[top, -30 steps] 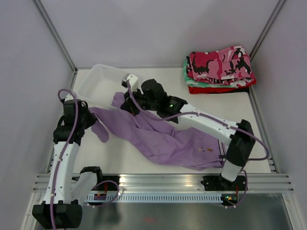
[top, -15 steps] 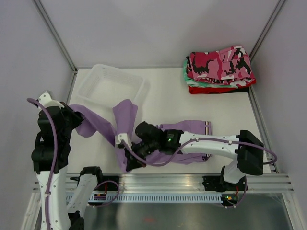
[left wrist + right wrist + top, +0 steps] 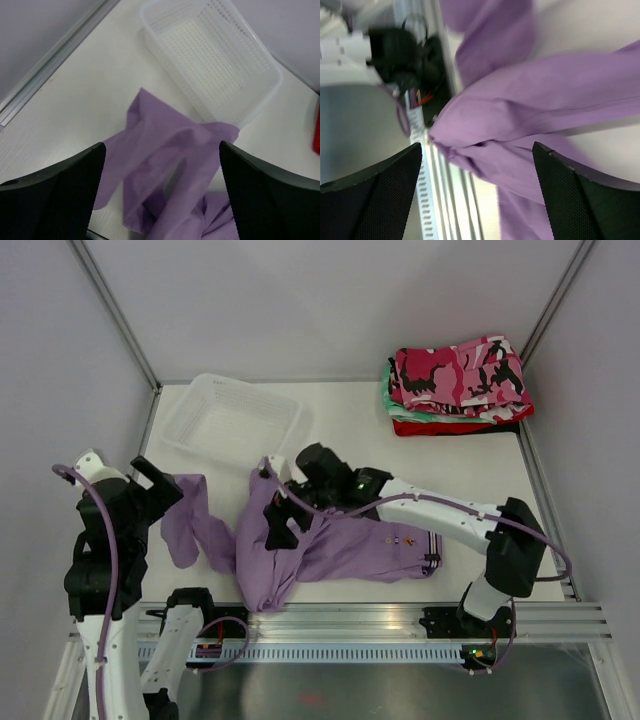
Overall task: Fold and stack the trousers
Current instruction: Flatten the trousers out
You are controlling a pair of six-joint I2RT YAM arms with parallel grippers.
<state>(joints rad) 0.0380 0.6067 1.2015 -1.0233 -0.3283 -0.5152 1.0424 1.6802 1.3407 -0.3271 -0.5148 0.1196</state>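
At the near edge, the lilac pair point(image 3: 340, 545) lies crumpled along the table point(image 3: 400, 460). Its bunched end point(image 3: 262, 575) reaches the front rail point(image 3: 400, 615), its waistband point(image 3: 430, 550) is to the right, and one leg point(image 3: 185, 525) trails off to the left. It is neither flat nor folded, so I judge the fold has yet to be made.

The right gripper point(image 3: 278, 530) hovers over the bunched part. In its wrist view, the jaws stand wide with only loose cloth below them and nothing pinched. The left gripper point(image 3: 160, 480) is just beside the trailing leg, also wide and empty. Its camera looks down between the fingers point(image 3: 55, 195) onto rumpled purple folds.

The cloth looks thin, light and quite limp. It will likely sag from any single hold and drag its free end across the table. The better holds seem to be the two waistband corners, or waistband and hem, pinching both layers at once.

Farther back on the left is a white basket point(image 3: 232, 422), with nothing in it. In the far right corner the camouflage pair point(image 3: 460, 370) lies folded on top of a green garment point(image 3: 388, 400) and a red one point(image 3: 450, 427).
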